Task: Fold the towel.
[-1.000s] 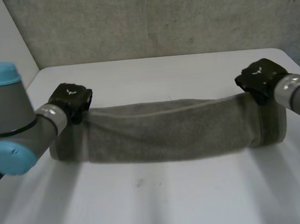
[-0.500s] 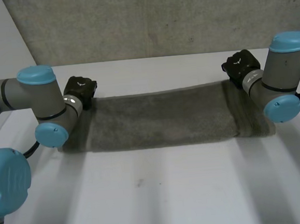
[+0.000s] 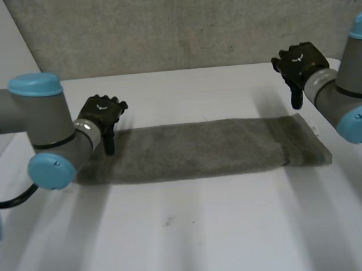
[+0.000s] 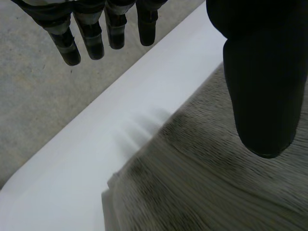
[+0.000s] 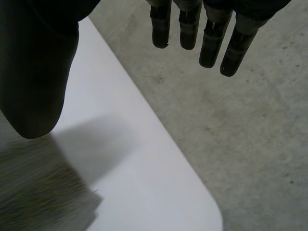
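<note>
The grey towel point(image 3: 195, 150) lies flat on the white table point(image 3: 195, 235) as a long folded strip running left to right. My left hand point(image 3: 102, 112) hovers over the towel's far left corner, open, with its thumb pointing down and nothing held. In the left wrist view the straight fingers point(image 4: 91, 33) and thumb point(image 4: 262, 86) stand apart above the towel point(image 4: 216, 187). My right hand point(image 3: 299, 63) hangs open above and just behind the towel's far right end. In the right wrist view its fingers point(image 5: 192, 26) and thumb point(image 5: 33, 72) are spread on either side of the table's edge.
The table's far edge point(image 3: 188, 70) meets a grey wall point(image 3: 184, 22) behind both hands. Both grey arms reach in from the sides, the left elbow point(image 3: 46, 171) low beside the towel's left end. Grey floor point(image 5: 250, 134) lies past the table's rounded corner.
Both hands have let go of the towel and opened, and the right has risen off it. The towel, held up a second ago, now lies flat and a little farther back.
</note>
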`<action>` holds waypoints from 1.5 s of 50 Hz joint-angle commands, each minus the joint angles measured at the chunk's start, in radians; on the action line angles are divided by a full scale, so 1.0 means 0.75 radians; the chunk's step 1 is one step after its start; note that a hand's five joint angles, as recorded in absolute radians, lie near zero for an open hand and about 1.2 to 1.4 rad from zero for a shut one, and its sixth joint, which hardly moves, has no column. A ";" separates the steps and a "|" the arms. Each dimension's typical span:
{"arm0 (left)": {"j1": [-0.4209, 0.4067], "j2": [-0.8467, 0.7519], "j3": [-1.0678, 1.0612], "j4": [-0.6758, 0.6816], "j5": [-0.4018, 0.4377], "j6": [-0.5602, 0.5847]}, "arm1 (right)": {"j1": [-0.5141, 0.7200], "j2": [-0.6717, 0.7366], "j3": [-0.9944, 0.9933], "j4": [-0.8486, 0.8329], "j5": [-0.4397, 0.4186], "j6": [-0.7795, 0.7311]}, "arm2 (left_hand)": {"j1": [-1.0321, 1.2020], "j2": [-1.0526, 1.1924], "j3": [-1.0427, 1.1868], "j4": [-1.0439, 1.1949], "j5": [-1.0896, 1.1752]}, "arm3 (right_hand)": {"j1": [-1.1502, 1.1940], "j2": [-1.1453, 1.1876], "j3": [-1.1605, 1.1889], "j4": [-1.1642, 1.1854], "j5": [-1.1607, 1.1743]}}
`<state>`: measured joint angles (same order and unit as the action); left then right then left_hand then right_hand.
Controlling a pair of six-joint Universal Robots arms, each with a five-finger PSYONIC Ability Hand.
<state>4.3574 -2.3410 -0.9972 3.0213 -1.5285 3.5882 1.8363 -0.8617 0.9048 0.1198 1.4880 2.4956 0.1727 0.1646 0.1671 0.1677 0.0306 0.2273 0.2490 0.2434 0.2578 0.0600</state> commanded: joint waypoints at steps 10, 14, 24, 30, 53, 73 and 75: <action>0.021 0.540 -0.708 0.226 0.013 -0.131 | -0.098 -0.375 0.845 -0.141 -0.158 0.039 | 0.002 0.013 0.010 0.009 -0.041 | -0.070 -0.099 -0.092 -0.111 -0.080; 0.017 0.589 -0.814 0.269 0.015 -0.162 | -0.158 -0.357 0.925 -0.223 -0.162 0.039 | 0.004 0.014 0.011 0.010 -0.040 | -0.070 -0.099 -0.092 -0.111 -0.080; 0.019 0.655 -0.998 0.412 0.019 -0.166 | -0.192 -0.238 0.958 -0.399 -0.180 0.017 | 0.002 0.013 0.010 0.009 -0.041 | 0.306 0.278 0.285 0.266 0.297; 0.034 0.657 -1.010 0.412 0.019 -0.166 | -0.225 -0.197 0.939 -0.411 -0.180 0.015 | 0.002 0.013 0.010 0.009 -0.041 | 0.581 0.553 0.560 0.541 0.572; 0.079 0.689 -1.020 0.414 0.031 -0.209 | -0.593 -0.138 0.733 -0.389 -0.174 -0.247 | 0.002 0.013 0.010 0.009 -0.041 | 1.559 1.530 1.537 1.518 1.549; 0.142 0.751 -1.016 0.414 0.046 -0.305 | 0.539 0.009 0.132 -0.289 -0.006 -0.112 | 0.002 0.013 0.010 0.009 -0.041 | 1.559 1.530 1.537 1.518 1.549; 0.146 0.757 -1.018 0.414 0.046 -0.307 | 0.613 0.050 0.107 -0.289 -0.006 -0.114 | 0.002 0.013 0.010 0.009 -0.041 | 1.559 1.530 1.537 1.518 1.549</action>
<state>4.4488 -1.7941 -1.7570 3.3316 -1.4952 3.3785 1.9760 -0.9717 1.1273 -0.0939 1.4398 2.4179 0.1726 0.1637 0.1647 0.1654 0.0286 1.3175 1.3125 1.3370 1.3404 1.1639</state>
